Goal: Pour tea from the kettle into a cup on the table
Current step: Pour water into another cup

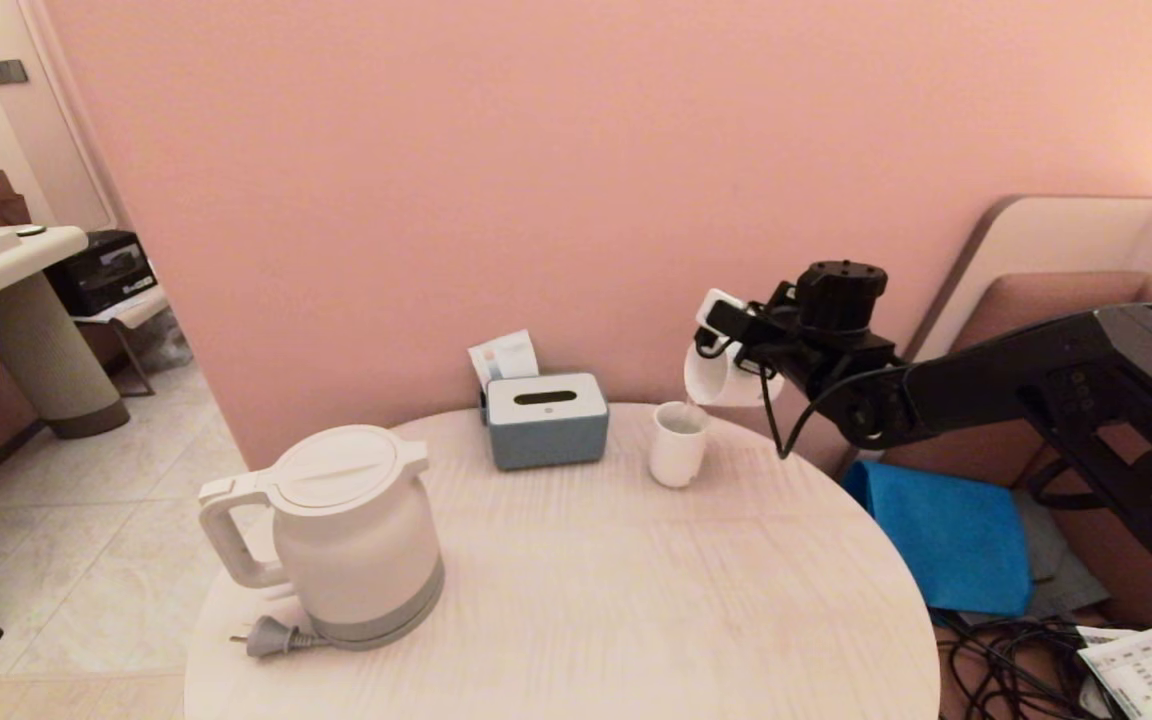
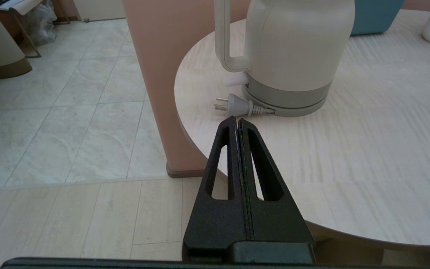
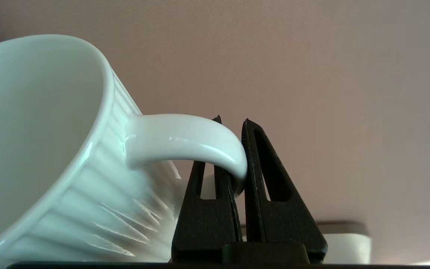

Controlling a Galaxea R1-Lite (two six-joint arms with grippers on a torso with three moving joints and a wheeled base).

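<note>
The white kettle [image 1: 356,540] [image 2: 297,48] stands upright on its grey base at the front left of the round table [image 1: 636,600] [image 2: 368,149]. My right gripper [image 1: 726,322] [image 3: 232,119] is shut on the side handle of the ribbed white cup [image 1: 721,380] [image 3: 50,149]. It holds the cup in the air at the back right, tipped mouth-down over a smaller handleless cup [image 1: 678,445]. A thin stream seems to run between the two. My left gripper [image 2: 236,118] is shut and empty, held in the air well short of the kettle's plug [image 2: 237,106], near the table's front-left edge.
A grey-blue tissue box [image 1: 546,420] with a leaflet behind it sits at the back of the table. The kettle's loose plug [image 1: 271,635] lies by its base. To the right of the table are a blue cloth [image 1: 951,530] and floor cables [image 1: 1006,670].
</note>
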